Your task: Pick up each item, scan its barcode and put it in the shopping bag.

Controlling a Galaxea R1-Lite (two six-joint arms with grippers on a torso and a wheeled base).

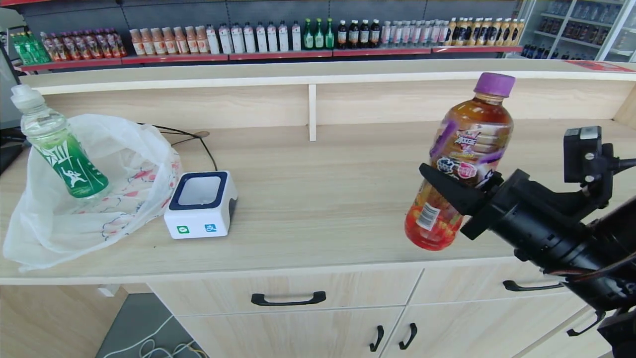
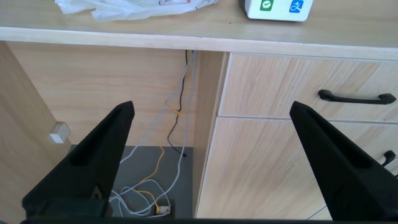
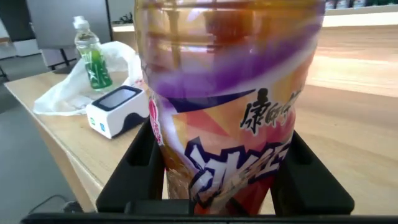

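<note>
Left to right, placed off the scanner (image 1: 201,204).

Got left gripper (image 2: 211,109) above counter (image 1: 323,199) height and in front of scanner, jaws wide, nothing held.
Got bag (image 1: 134,164) just left of scanner, film at or on its side, mouth open upward.
Got tea bottle (image 1: 462,164) well right of scanner, tilted, purple cap up, apparently clear of counter.
Got right gripper (image 1: 459,181) clamped on tea bottle at mid-label, 1 finger each side.

Step in hand, by my read: scan of item 2.
- Carry left until over scanner's top window.
- Find barcode (image 1: 427,216) low on label, facing front-left. Roll wrist to turn it down at the window.
- Go low, pause steady over the window. Avoid covering barcode with a finger.
- Grip firm and tilt slowly: round, smooth, full of liquid, so likely to slip or swing.
- Stay off the bag film on approach.

Containers: 1 bag, thin translucent plastic, slumped, no stiff rim. Holds 1 green bottle (image 1: 64,159), upright on the side far from scanner, neck and cap above the film. Looks to have room on the scanner side. Lower tea bottle in there, gently, to avoid tipping the green one.
</note>
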